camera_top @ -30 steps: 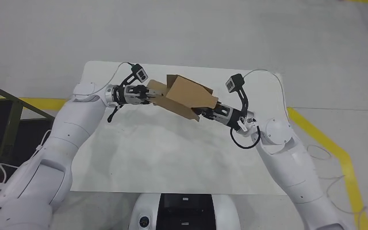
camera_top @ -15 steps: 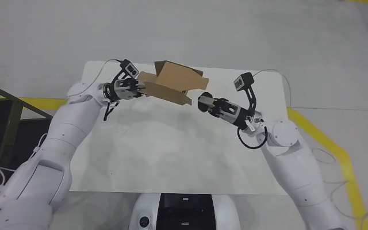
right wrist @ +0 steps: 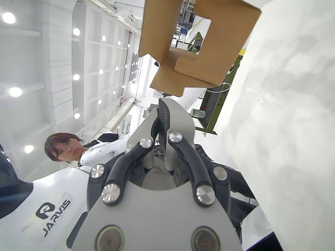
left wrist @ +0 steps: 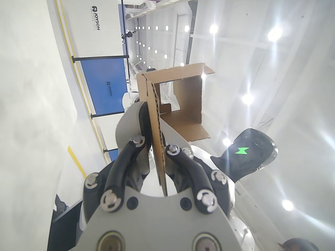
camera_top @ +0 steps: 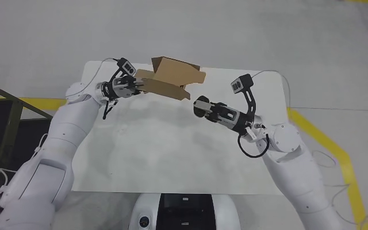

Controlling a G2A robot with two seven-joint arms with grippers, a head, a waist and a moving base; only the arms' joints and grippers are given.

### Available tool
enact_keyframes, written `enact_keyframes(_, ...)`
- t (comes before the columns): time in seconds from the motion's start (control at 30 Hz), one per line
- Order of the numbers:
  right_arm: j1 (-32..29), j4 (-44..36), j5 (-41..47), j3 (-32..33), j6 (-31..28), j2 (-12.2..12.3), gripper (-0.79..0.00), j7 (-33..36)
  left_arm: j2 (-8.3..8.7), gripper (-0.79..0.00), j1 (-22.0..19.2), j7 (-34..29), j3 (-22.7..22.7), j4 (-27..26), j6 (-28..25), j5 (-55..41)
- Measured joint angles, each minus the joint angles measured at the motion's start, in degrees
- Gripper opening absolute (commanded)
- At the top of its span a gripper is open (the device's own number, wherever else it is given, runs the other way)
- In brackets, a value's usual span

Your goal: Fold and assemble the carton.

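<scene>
Carton is held above the desk, far side, opened to a tube, end flaps unfolded. Left pincer clamps one panel; right pincer sits clenched, empty, nearby. Assembly appears mostly outstanding.

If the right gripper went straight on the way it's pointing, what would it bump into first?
Most likely the carton, held up just ahead of the right gripper, though depth is unclear.

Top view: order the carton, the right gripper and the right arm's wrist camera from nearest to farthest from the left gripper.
1. carton, clamped in the left gripper itself.
2. right gripper, beyond the carton's far end, apart from it.
3. wrist camera, farther back along the right arm.
</scene>
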Motion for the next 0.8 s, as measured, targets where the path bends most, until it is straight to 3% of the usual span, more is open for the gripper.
enact_keyframes(0.43, 0.9, 0.4, -2.6, -2.2, -0.5, -0.6, -0.785, -4.2, -1.73, -0.785, -0.2, 0.9, -1.6, 1.1, -0.9, 4.3)
enact_keyframes(0.8, 2.0, 3.2, -2.6, -1.5, -0.5, -0.8, -0.785, -5.3, -2.22, -0.785, 0.9, 0.0, -3.1, -1.1, 0.0, 5.9)
